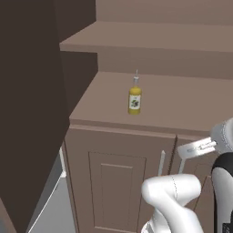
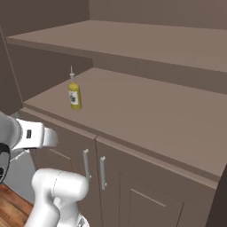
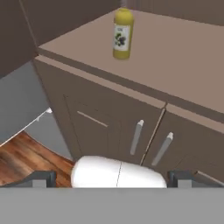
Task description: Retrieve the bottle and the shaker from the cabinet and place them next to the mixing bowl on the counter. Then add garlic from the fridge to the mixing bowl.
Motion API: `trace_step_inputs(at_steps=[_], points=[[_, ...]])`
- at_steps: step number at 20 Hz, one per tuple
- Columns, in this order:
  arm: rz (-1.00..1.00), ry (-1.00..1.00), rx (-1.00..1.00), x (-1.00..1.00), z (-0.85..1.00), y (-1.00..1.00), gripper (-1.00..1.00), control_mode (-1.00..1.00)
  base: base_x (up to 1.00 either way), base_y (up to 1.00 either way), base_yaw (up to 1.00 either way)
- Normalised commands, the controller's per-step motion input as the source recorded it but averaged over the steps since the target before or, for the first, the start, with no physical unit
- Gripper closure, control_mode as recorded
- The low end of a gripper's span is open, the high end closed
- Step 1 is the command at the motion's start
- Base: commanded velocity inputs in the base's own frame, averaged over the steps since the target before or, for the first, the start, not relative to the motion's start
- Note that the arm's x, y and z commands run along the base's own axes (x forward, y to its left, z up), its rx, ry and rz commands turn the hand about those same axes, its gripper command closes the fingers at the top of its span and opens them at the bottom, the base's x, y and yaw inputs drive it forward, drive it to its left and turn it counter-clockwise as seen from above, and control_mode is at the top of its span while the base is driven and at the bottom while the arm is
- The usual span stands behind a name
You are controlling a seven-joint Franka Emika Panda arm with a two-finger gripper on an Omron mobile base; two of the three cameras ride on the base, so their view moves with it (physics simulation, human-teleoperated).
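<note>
Bottle [image 1: 134, 101] stands upright near the front edge of a brown cabinet shelf [image 1: 182, 104], alone on it; small, rigid, likely light and smooth-walled, bottom-heavy below the thin spout, so the labelled yellow body is the place to pinch, not the neck. Gripper [image 3: 112, 177] sits below and in front of the bottle, well apart from it, jaws spread wide and empty, level with the closed doors' silver handles [image 3: 136, 136].
</note>
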Motion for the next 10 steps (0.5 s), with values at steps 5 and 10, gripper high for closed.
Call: trace_step_inputs(at_steps=[5,10], points=[[0.35,-0.04,0.09,0.96,-0.09,-0.63,-1.0,-1.0,0.0,0.0,0.0],[0.37,-0.07,0.12,0.99,-0.48,-0.62,-1.0,-1.0,0.0,0.0,0.0]])
